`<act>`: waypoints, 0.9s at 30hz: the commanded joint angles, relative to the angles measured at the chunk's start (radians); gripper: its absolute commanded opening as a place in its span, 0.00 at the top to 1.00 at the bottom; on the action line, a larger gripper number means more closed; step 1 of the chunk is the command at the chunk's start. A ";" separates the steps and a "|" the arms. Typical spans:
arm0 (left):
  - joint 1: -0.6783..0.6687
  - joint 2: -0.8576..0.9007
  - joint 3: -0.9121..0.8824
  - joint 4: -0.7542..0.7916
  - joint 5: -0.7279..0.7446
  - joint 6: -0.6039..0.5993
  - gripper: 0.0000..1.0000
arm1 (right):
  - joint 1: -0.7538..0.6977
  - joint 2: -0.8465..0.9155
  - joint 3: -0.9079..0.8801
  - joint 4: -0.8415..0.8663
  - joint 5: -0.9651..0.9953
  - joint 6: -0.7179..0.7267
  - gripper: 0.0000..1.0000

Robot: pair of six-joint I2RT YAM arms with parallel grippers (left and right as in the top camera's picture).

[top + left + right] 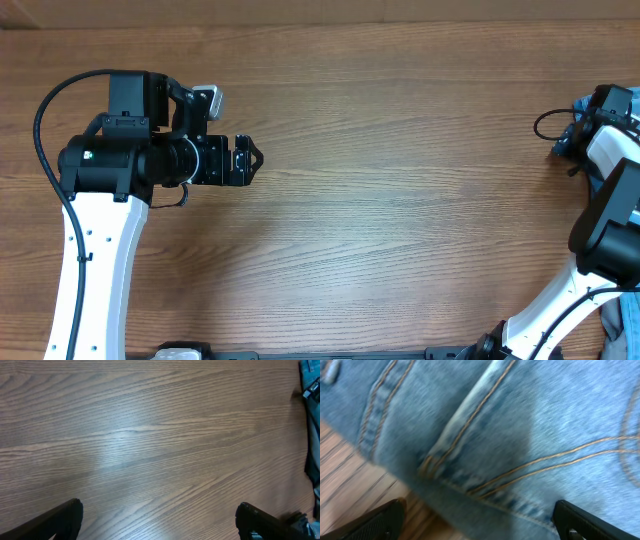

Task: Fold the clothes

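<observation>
The jeans (545, 420) lie at the far right edge of the table (400, 250) — blue denim with orange seams fills the right wrist view, with bare wood only at lower left. The right gripper (477, 507) hangs close over them, fingers spread wide and holding nothing. The left gripper (247, 160) is over the table's left part — also wide open and empty.
</observation>
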 commanded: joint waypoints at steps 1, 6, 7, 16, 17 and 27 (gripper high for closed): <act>-0.002 0.002 0.029 0.005 0.000 0.026 0.00 | -0.008 0.019 0.016 0.017 0.170 0.013 0.01; -0.002 0.002 0.029 0.003 0.000 0.026 0.00 | -0.026 0.019 0.016 0.014 0.238 0.055 0.15; -0.002 0.002 0.029 0.003 0.000 0.026 0.00 | -0.028 0.019 0.016 0.015 0.239 0.055 0.16; -0.002 0.002 0.029 0.021 0.001 0.026 0.00 | -0.024 0.017 0.017 -0.036 -0.030 0.042 0.05; -0.002 0.002 0.029 0.021 0.001 0.026 0.00 | -0.019 0.017 0.017 -0.046 -0.044 0.043 0.05; -0.002 0.002 0.029 0.001 0.001 0.026 0.00 | -0.011 -0.084 0.046 -0.138 -0.200 0.137 0.04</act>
